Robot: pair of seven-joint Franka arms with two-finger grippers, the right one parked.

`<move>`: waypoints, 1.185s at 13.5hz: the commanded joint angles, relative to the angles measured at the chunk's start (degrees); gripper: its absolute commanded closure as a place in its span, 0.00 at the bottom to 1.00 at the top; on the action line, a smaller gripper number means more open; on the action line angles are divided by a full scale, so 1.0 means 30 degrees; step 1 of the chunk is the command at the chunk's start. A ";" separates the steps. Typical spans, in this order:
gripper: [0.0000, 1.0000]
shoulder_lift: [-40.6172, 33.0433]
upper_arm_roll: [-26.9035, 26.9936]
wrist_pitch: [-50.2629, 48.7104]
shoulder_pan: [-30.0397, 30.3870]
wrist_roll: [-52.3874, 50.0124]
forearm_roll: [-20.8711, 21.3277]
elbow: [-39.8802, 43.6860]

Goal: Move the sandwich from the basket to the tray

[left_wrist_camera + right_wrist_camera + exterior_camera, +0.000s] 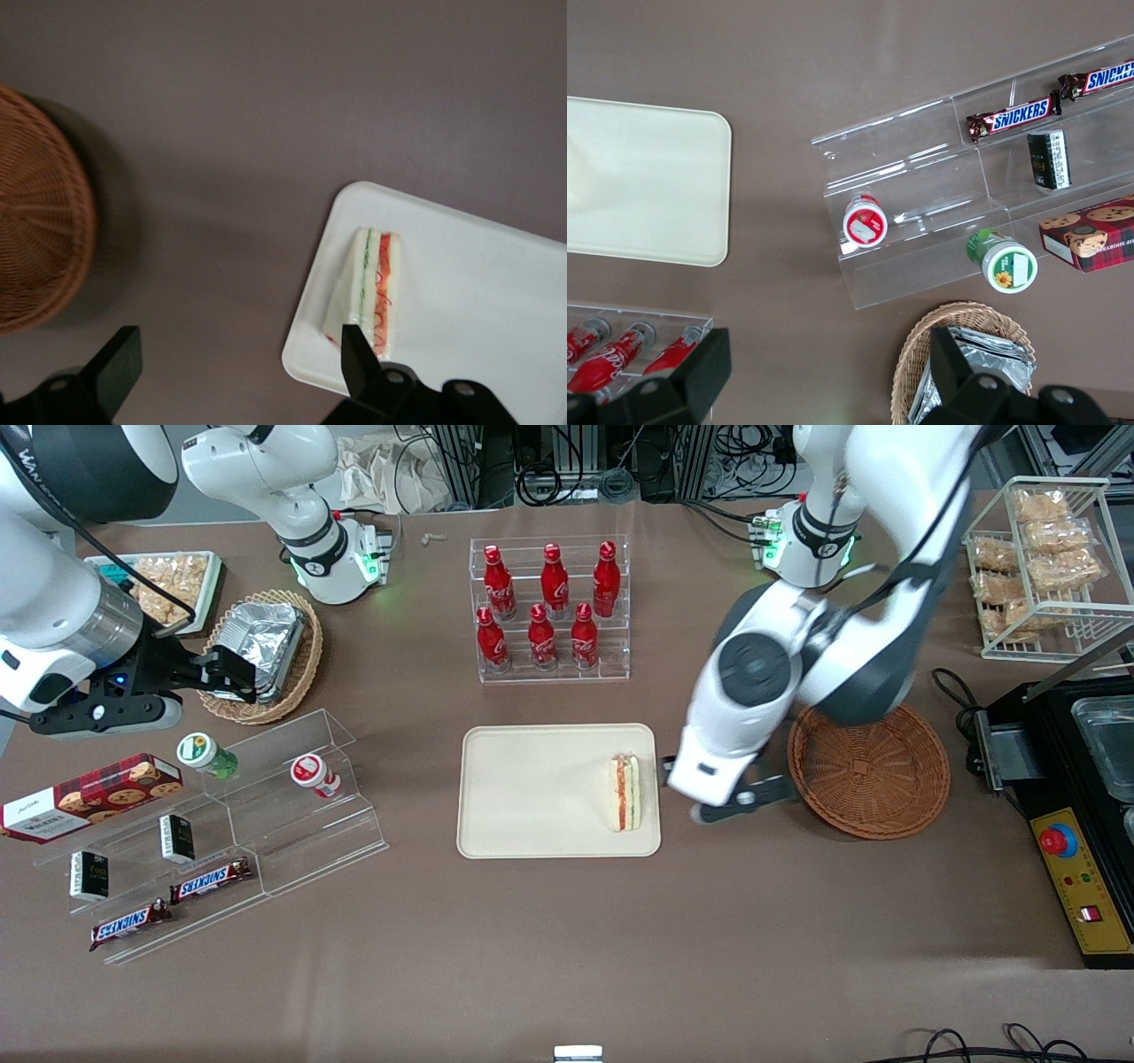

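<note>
The sandwich [625, 792] lies on the cream tray [532, 793], at the tray's end nearest the working arm. It is a pale wedge in clear wrap with red and green layers. The wrist view shows it too [374, 290] on the tray [478, 292]. The reddish-brown basket [868, 771] sits beside the tray and holds nothing; part of it shows in the wrist view [35, 239]. My left gripper [709, 802] hangs open and empty above bare table between tray and basket, its fingertips [354, 350] wide apart and one over the tray's corner.
A clear rack of red cola bottles [549, 607] stands farther from the camera than the tray. Clear acrylic shelves [221, 833] with snack bars and small jars lie toward the parked arm's end. A wire rack of bagged snacks [1045, 558] and a black control box [1076, 850] stand at the working arm's end.
</note>
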 commanded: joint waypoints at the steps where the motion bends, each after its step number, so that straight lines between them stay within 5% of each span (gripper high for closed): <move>1: 0.00 -0.1840 -0.0087 -0.0522 0.1248 0.0137 -0.0312 -0.0929; 5: 0.00 -0.5500 -0.0058 -0.1986 0.6248 0.8666 -0.3378 -0.2859; 8: 0.00 -0.6765 0.0262 -0.3597 0.9481 1.5648 -0.4296 -0.3274; 12: 0.00 -0.7003 0.6380 -0.3750 0.5859 1.9122 -0.3858 -0.3363; 16: 0.00 -0.6387 0.5047 -0.3575 0.5794 1.8018 -0.3247 -0.2747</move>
